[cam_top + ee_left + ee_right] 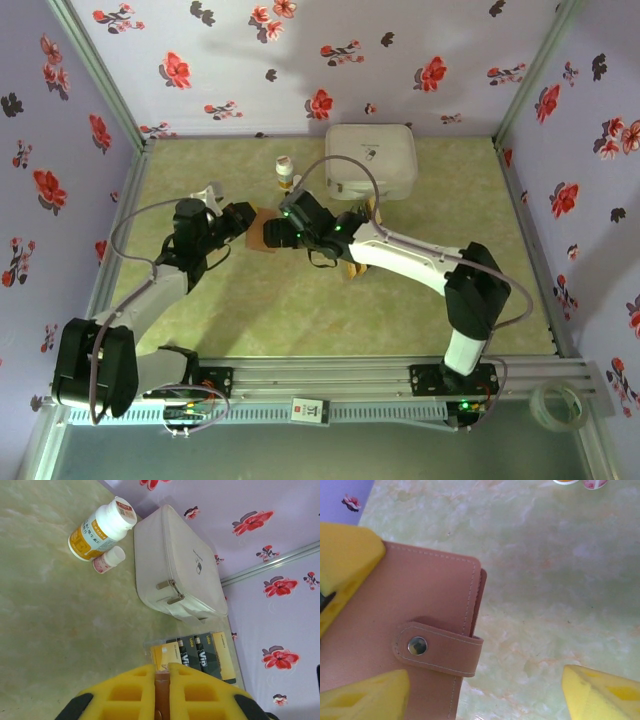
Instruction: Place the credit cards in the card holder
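Now left claw [161, 673] pinches one wallet [395, 595]; right claw [479, 681] gapes. Four cards [196, 655] lie at box's [175, 565] six o'clock.

White zipped case [175, 565] sits at the far side of the marbled green worktop [45, 630], zip pulls facing this way. Just beside it, a big orange-labelled bottle [101, 529] and a small pink-labelled one [108, 560], close together.
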Tool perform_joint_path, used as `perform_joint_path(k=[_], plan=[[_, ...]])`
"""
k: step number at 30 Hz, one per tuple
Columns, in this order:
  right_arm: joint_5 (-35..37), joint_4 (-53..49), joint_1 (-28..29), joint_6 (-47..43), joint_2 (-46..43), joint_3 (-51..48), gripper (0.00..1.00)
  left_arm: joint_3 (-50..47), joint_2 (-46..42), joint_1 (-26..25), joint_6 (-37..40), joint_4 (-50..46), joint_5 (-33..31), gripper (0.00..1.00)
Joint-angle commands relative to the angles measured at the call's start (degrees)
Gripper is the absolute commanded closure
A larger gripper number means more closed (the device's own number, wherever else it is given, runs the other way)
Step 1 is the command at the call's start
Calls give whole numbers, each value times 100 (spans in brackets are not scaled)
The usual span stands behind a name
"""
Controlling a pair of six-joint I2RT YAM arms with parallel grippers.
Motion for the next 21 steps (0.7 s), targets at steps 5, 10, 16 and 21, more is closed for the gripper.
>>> perform_joint_path(k=[5, 10, 16, 21], plan=[[147, -5, 69, -62, 220, 420, 21, -46, -116, -48, 116, 106, -104, 100], [255, 21, 61, -35, 417, 544, 21, -45, -125, -46, 115, 115, -103, 100], [386, -70, 16, 5, 633, 598, 24, -37, -132, -50, 101, 141, -103, 100], [716, -213, -33, 33, 504, 280, 30, -57, -119, -60, 113, 141, -120, 100]])
